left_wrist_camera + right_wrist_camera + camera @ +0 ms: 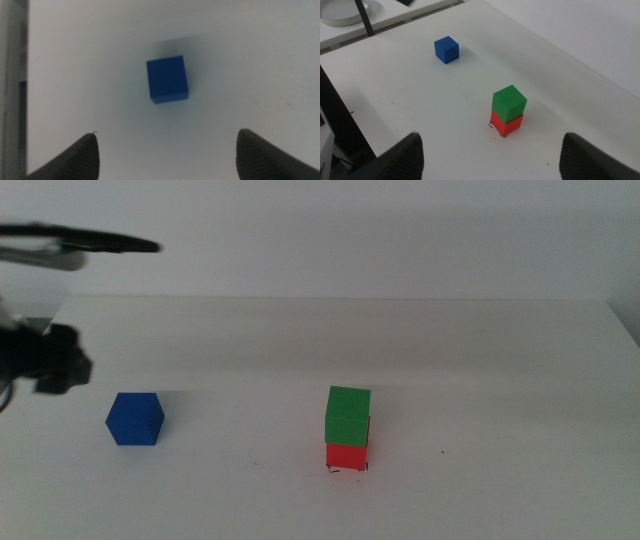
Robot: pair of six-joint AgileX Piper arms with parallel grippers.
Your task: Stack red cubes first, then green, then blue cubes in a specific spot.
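The left gripper hangs above the white table with its two dark jaws spread wide and nothing between them. In its wrist view the blue cube lies on the tabletop ahead of the jaw tips, roughly centred on the gap between them and clear of both. In the middle view the left arm shows only as a dark blurred shape at the picture's left edge, with the blue cube resting on the table near it, untouched and on its own.

The right gripper is held back and high, away from the cubes, its jaws likewise parted wide and empty. Ahead of it, nearer than anything else, stands a two-cube stack: the red cube sits on the table and the green cube rests on top of it, turned slightly so that its edges do not line up with the red one's. Small black corner marks show on the tabletop at the foot of the red cube, touching its base. Farther beyond the stack from this gripper, well apart from it, is the blue cube.

In the middle view the green cube overhangs the red cube a little, and the black marks peep out along the red cube's lower edge
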